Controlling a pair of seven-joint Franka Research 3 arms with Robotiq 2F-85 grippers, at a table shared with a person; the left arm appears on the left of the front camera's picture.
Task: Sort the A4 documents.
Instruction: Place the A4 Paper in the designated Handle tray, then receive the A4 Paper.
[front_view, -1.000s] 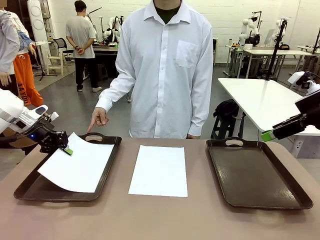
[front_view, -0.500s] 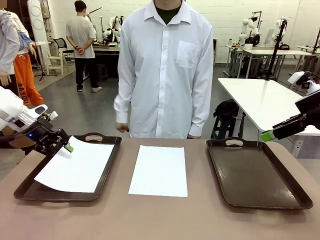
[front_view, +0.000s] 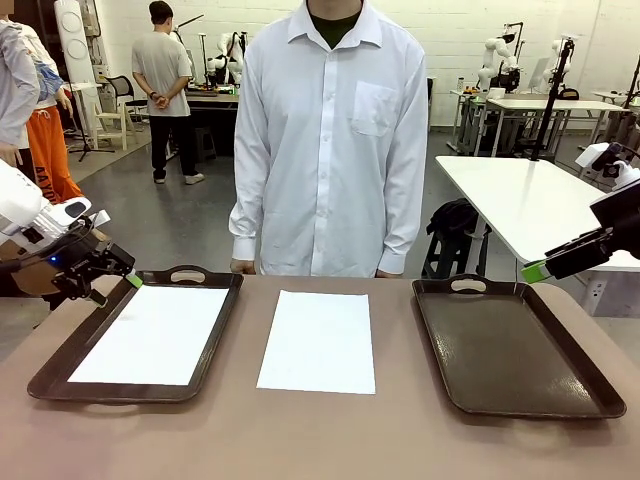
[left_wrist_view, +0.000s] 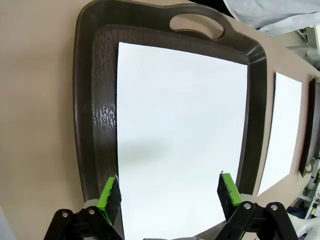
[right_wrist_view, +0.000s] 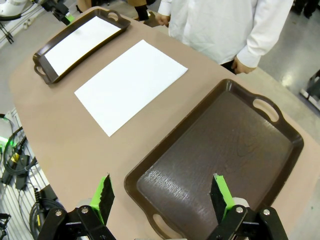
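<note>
One white A4 document (front_view: 150, 334) (left_wrist_view: 180, 140) (right_wrist_view: 82, 38) lies flat in the left dark brown tray (front_view: 60, 362) (left_wrist_view: 95, 110) (right_wrist_view: 44, 65). A second white A4 document (front_view: 320, 340) (right_wrist_view: 131, 82) (left_wrist_view: 282, 130) lies on the table's middle. My left gripper (front_view: 112, 284) (left_wrist_view: 170, 187) hovers open just above the left tray's far left corner, holding nothing. At the far right my right gripper (front_view: 536, 270) (right_wrist_view: 160, 192) hangs open and high above the right tray (front_view: 510, 345) (right_wrist_view: 220, 160), which holds nothing.
A person in a white shirt (front_view: 330, 140) stands at the far edge, both hands low at the table's edge. Brown tabletop (front_view: 320, 435) runs bare along the front. Other tables and people are farther back.
My left gripper opened and let go of the sheet, which dropped flat into the left tray; the gripper drew back to the left. The person's pointing hand withdrew from the tray.
</note>
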